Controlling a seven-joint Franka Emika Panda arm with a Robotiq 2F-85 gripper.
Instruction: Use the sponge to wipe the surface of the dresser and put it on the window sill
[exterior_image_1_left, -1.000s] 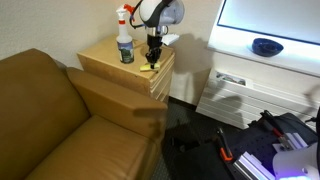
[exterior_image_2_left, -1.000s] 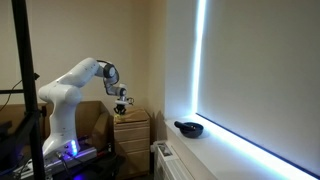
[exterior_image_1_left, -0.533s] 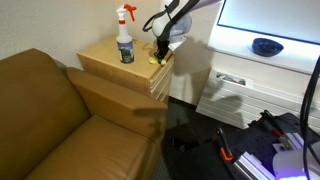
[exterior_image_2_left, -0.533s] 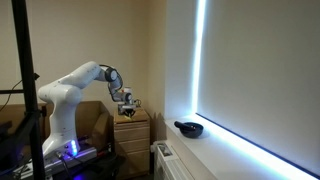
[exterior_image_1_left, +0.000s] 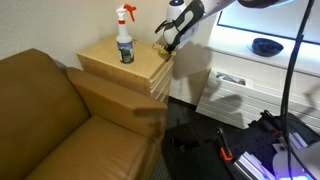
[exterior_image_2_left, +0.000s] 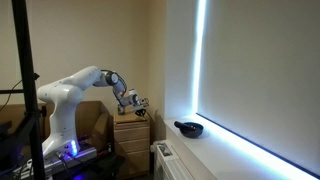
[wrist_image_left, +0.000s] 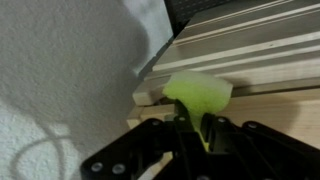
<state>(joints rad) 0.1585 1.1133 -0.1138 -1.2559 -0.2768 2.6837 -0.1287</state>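
Note:
My gripper (exterior_image_1_left: 163, 40) is shut on the yellow sponge (wrist_image_left: 197, 94) and holds it just above the far right corner of the tan wooden dresser (exterior_image_1_left: 112, 62). In the wrist view the sponge sticks out from between the black fingers (wrist_image_left: 192, 128), over the dresser's edge (wrist_image_left: 270, 112). In an exterior view the gripper (exterior_image_2_left: 141, 103) hangs over the dresser (exterior_image_2_left: 131, 128). The white window sill (exterior_image_1_left: 262, 57) lies to the right of the dresser; it also shows as a long ledge under the bright window (exterior_image_2_left: 250, 150).
A clear spray bottle (exterior_image_1_left: 125, 41) with a red-white trigger stands on the dresser. A dark bowl (exterior_image_1_left: 266, 46) sits on the sill, also seen in an exterior view (exterior_image_2_left: 188, 128). A brown couch (exterior_image_1_left: 60, 120) fills the front left. A white radiator unit (exterior_image_1_left: 240, 92) stands under the sill.
The gripper has moved with the sponge from the middle of the dresser top to its far right corner and come down slightly.

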